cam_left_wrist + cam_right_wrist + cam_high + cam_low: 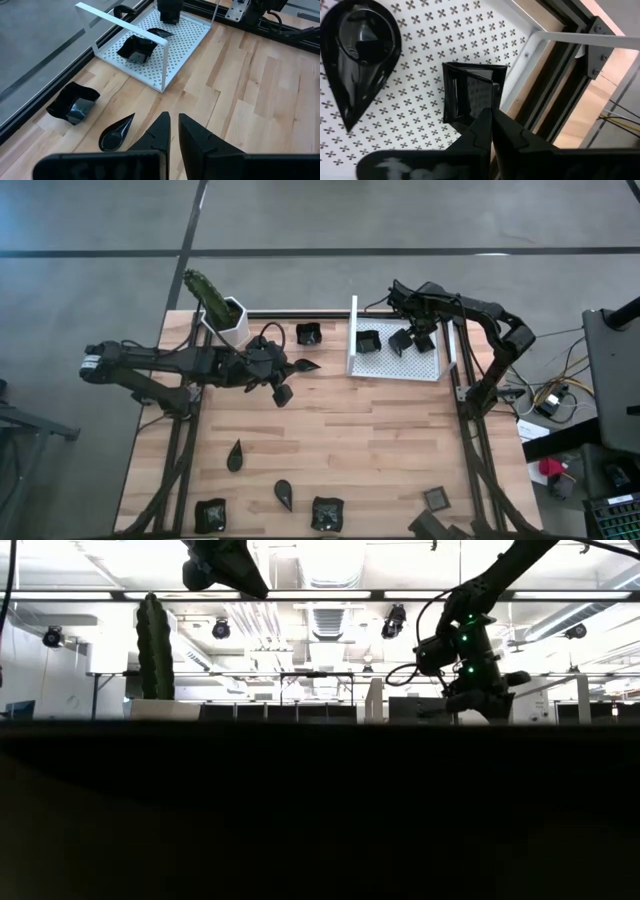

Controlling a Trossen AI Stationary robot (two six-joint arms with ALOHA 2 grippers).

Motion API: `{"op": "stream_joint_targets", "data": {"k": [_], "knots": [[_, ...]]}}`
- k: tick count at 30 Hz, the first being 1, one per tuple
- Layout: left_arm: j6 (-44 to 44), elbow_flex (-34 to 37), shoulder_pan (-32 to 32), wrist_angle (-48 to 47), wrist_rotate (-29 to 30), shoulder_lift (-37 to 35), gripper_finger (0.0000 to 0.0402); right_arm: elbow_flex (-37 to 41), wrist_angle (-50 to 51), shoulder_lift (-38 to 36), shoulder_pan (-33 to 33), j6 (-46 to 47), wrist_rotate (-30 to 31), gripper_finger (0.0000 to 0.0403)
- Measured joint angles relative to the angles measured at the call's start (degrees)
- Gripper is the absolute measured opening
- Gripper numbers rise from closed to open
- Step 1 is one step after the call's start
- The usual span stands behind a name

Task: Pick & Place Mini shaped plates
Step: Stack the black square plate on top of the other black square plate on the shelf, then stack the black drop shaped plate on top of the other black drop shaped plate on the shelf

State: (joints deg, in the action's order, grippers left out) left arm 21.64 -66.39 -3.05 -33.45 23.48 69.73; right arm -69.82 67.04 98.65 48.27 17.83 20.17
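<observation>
The mini shaped plates are glossy black dishes, some square and some teardrop-shaped. On the white perforated tray [430, 370] lie a square plate [368, 340] and a teardrop plate [362, 60]. My right gripper [492, 122] is over the tray's far right part, shut on another square plate [470, 97]. My left gripper [173, 131] hovers shut over the table left of the tray and holds nothing. A teardrop plate [117, 132] and a square plate [74, 102] lie on the wood beside it. More plates lie toward the near edge [285, 495]. My right gripper pinches the square plate between its two fingers, at the plate's wall by one corner [491, 102]. The fingers come from above, pointing down. The plate sits tilted, its hollow turned toward the wrist camera. Whether its lower edge touches the tray I cannot tell.
A white hexagonal pot with a green cactus [228, 315] stands at the far left, close behind my left arm. The tray has a raised white handle bar [125, 22] on its left side. Bare wood lies open in the table's middle [370, 440].
</observation>
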Motion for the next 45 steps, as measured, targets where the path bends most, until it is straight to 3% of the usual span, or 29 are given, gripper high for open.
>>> {"op": "stream_joint_targets", "data": {"k": [19, 31, 37, 41, 45], "knots": [[-0.29, 0.0, 0.04, 0.0, -0.01, 0.0, 0.003, 0.13, 0.22, 0.0, 0.0, 1.05, -2.04, 0.0012], [-0.47, 0.0, 0.04, 0.0, -0.03, 0.0, 0.003, 0.13, 0.2, -0.09, 0.0, 1.22, -2.1, 0.009], [-0.45, 0.0, 0.04, -0.02, -0.04, -0.01, 0.003, -0.75, 0.3, -1.45, -0.02, -0.88, -2.32, 0.0108], [-0.45, 0.0, 0.04, -0.18, -0.04, -0.01, 0.003, -2.02, 1.45, -3.38, -0.04, -2.0, -3.35, 0.0098], [0.77, -0.02, 0.04, -1.88, -0.04, 0.0, 0.003, -2.92, 1.69, -7.25, -0.8, -1.89, -5.63, 0.0054]]}}
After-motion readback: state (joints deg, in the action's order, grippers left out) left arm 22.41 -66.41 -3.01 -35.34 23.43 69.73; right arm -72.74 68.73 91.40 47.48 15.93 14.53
